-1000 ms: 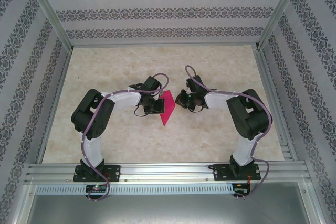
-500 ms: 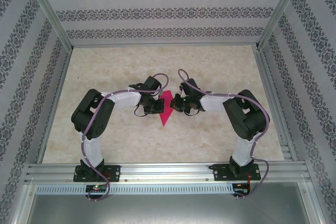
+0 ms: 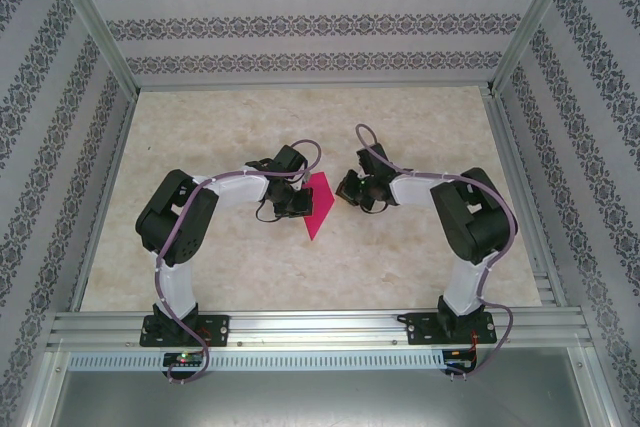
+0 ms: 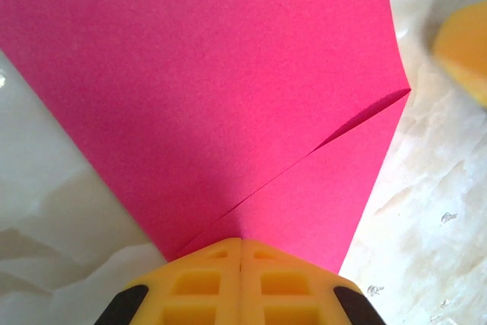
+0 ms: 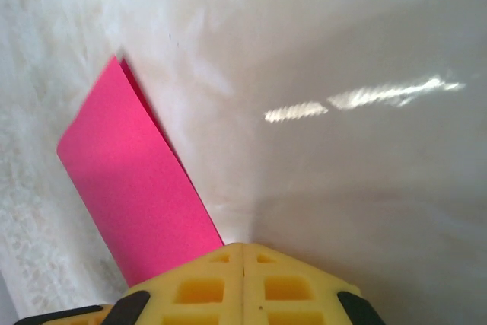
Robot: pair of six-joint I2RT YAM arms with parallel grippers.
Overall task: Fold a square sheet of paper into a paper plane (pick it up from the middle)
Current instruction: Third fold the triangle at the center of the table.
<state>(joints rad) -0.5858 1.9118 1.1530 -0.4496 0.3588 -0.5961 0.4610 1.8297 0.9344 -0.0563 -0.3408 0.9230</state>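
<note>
Your right end effector (image 3: 350, 190), closed and empty, has just pulled back toward 3 o'clock off the folded magenta-pink paper sheet (image 3: 319, 209). Your left end effector (image 3: 292, 203), also closed, presses its 9 o'clock edge onto the pale marbled bench (image 3: 200, 137). That crease pass looks done.

Both arms bent at the elbow, forearms reaching inward toward each other, left gripper (image 3: 296, 204) pitched down, its yellow fingers (image 4: 199, 288) pressed together, right gripper (image 3: 344, 192) facing it, jaws likewise closed, grippers near but apart
</note>
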